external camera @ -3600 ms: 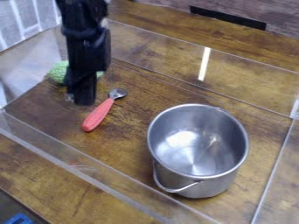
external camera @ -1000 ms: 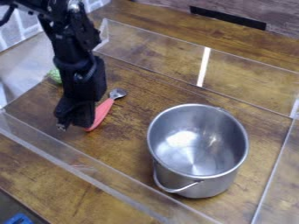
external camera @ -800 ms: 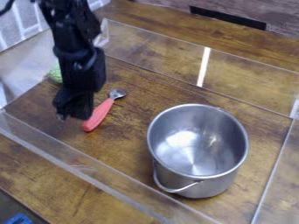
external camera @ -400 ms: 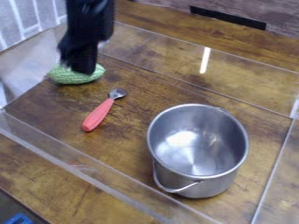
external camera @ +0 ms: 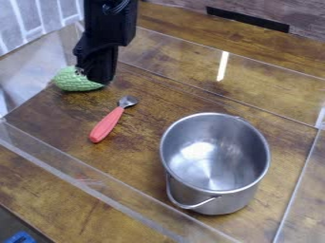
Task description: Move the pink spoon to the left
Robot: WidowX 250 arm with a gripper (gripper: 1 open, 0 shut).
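The pink spoon (external camera: 106, 122) lies flat on the wooden table, its red-pink handle pointing to the lower left and its short metal end (external camera: 125, 102) to the upper right. My black gripper (external camera: 97, 78) hangs pointing down, above and behind the spoon and clear of it, just right of the green vegetable (external camera: 75, 80). Nothing is between its fingers. The dark fingers merge into one block, so their spacing does not show.
A steel pot (external camera: 216, 162) with a wire handle stands at the right, close to the spoon's right side. Clear plastic walls (external camera: 76, 176) fence the work area at the front and left. The vegetable sits at the left, behind the spoon.
The gripper rose from right beside the spoon's handle and drew back toward the vegetable. The spoon lies where it lay before, now fully uncovered.
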